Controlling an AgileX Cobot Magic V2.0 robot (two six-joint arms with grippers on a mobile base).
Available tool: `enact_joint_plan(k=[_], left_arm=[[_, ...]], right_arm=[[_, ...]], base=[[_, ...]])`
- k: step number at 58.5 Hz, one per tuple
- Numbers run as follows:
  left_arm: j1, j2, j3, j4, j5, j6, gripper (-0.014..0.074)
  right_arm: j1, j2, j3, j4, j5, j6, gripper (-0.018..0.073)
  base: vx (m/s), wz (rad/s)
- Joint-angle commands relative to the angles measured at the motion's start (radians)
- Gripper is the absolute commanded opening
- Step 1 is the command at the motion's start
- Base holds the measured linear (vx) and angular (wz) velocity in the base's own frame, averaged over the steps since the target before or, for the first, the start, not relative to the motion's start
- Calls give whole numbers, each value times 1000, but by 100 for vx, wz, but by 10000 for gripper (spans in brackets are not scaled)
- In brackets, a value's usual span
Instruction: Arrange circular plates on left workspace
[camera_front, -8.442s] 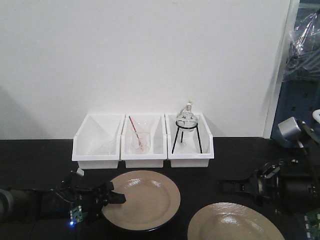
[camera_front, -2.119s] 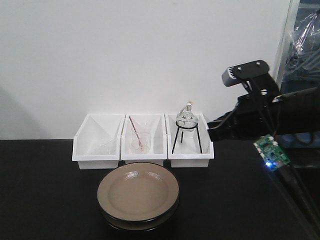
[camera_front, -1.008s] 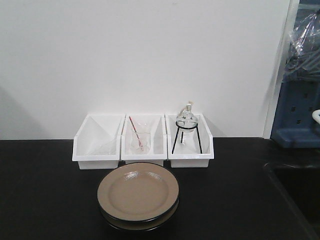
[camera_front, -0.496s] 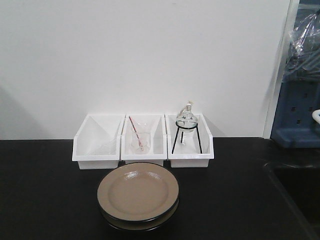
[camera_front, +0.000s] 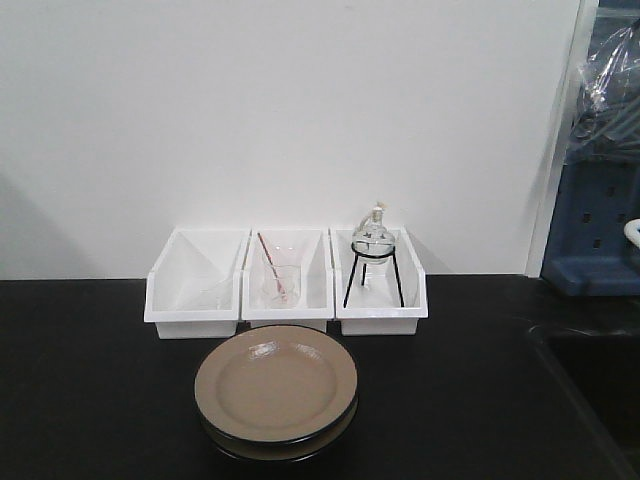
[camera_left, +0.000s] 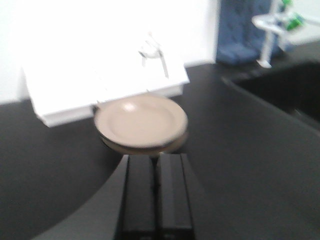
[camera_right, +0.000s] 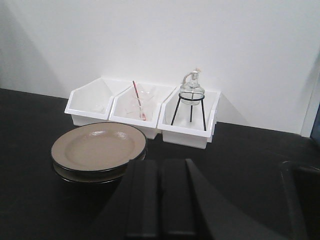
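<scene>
Three white bins (camera_front: 286, 282) stand in a row against the white wall at the back of the black tabletop (camera_front: 90, 400). The left-hand bin (camera_front: 196, 283) seems to hold a small clear item, too faint to name. The middle bin (camera_front: 288, 280) holds a clear beaker (camera_front: 280, 284) with a red-tipped rod (camera_front: 272, 264) leaning in it. The right-hand bin (camera_front: 381, 281) holds a black wire tripod (camera_front: 372, 272) carrying a round glass flask (camera_front: 374, 236).

Just in front of the middle bin, close to it but apart, the two circular plates (camera_front: 276, 386) lie stacked on the tabletop, the upper one shifted slightly off the lower so a crescent of the lower rim shows. Nothing stands between the plates and either wrist camera. Well to the right of the bins the surface drops into a dark recessed basin (camera_front: 590, 370).

The fingers of the left gripper (camera_left: 156, 170) are pressed together, holding nothing, short of the plates. The fingers of the right gripper (camera_right: 160, 175) are likewise closed together and empty, well back from the plates.
</scene>
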Motion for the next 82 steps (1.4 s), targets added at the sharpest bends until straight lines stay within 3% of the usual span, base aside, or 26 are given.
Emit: enact_joint_plan(k=[1, 7, 14, 23, 32, 51, 58, 82], left_arm=[[-9, 12, 7, -7, -228, 2, 0], [-19, -11, 60, 84, -344, -19, 0], [-41, -93, 134, 240, -423, -114, 0], [-58, -253, 255, 404, -445, -254, 0], [-61, -252, 367, 524, -436, -414, 0], [-61, -252, 655, 522, -773, -452, 0], [-61, -252, 650, 582, -773, -450, 0], [-61, -250, 650, 580, -769, -450, 0]], right_arm=[[-4, 9, -27, 7, -81, -8, 0], [-4, 9, -27, 7, -81, -8, 0], [-4, 9, -27, 7, -81, -8, 0], [-4, 9, -27, 7, -79, -8, 0], [-4, 14, -27, 8, -76, -8, 0], [-4, 17, -27, 9, -74, -8, 0], [-4, 17, -27, 10, -73, -8, 0], [-4, 17, -27, 10, -73, -8, 0]], base=[[0, 0], [0, 0], [0, 0], [0, 0], [0, 0], [0, 0], [0, 0], [0, 0]])
